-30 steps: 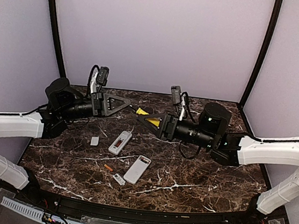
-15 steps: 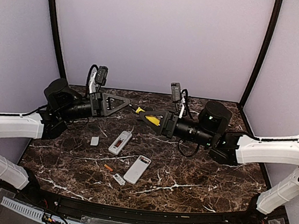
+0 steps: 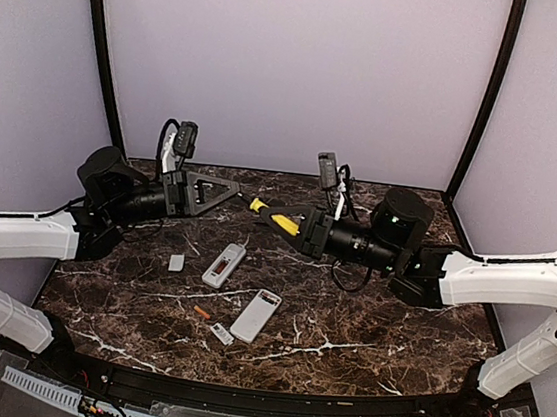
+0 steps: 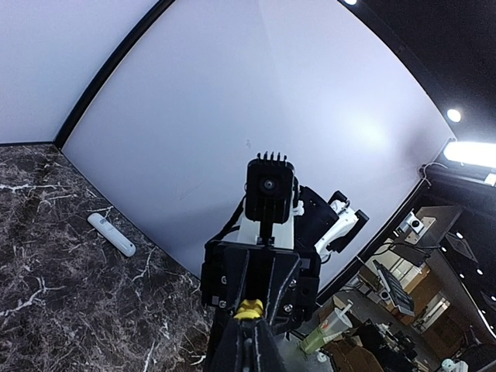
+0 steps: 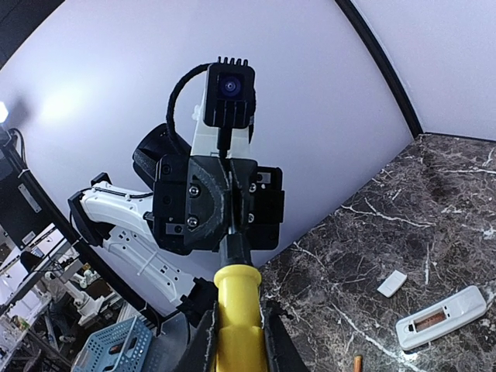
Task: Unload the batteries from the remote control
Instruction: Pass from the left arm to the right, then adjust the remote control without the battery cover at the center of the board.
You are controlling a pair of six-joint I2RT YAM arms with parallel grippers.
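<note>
Robotics lab: plain lilac booth walls [image 3: 295, 60] enclose a marble table [image 3: 365, 329]; cluttered desks [image 4: 387, 294] stand beyond.

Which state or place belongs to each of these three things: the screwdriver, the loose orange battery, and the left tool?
Things:
1. screwdriver
2. loose battery
3. left tool

States or places:
A. shut, raised above the table
B. gripped in the right tool
C. lying on the table beside the nearer remote

Pairs: 1-B, 2-C, 3-A.
</note>
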